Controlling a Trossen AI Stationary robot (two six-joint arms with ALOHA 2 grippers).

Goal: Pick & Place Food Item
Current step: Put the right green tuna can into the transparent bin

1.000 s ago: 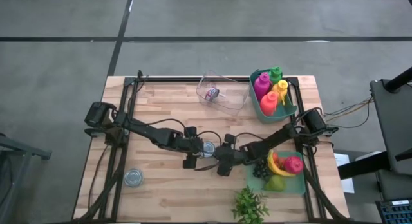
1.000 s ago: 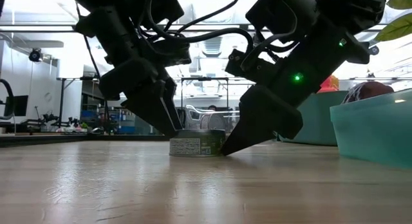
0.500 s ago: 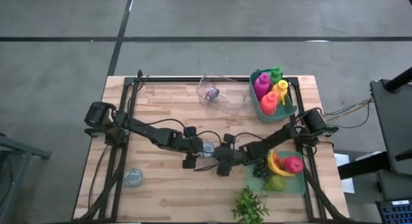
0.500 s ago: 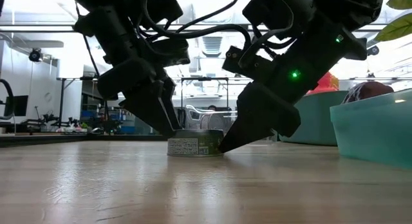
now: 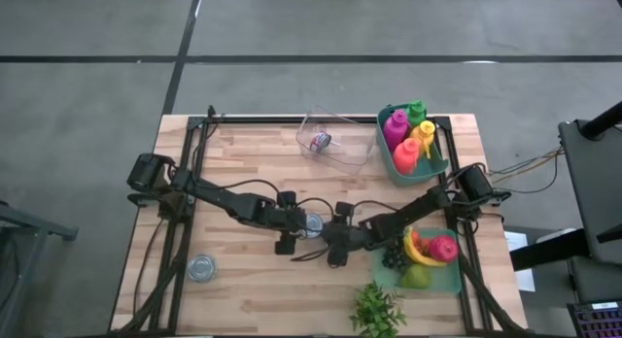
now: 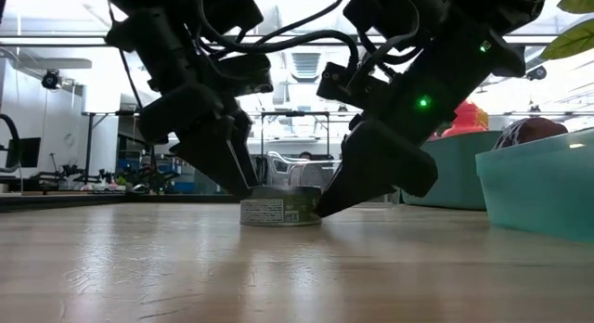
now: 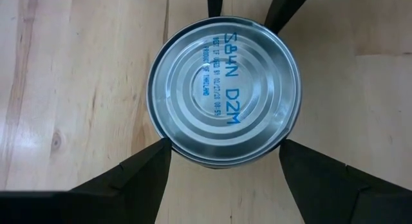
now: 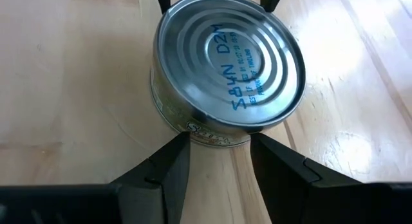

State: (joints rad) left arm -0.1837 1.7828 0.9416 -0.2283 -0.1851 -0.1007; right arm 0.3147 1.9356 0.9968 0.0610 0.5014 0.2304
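Silver tin flanked by left pincer and right pincer, both spread, mid-worktop.

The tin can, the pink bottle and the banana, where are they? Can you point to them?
tin can (image 7: 223, 91): left wrist view, middle of its ribbed silver lid.
pink bottle (image 5: 395, 130): high view, its body, in the upper green bin.
banana (image 5: 416, 248): high view, its yellow curve, in the lower green bin.
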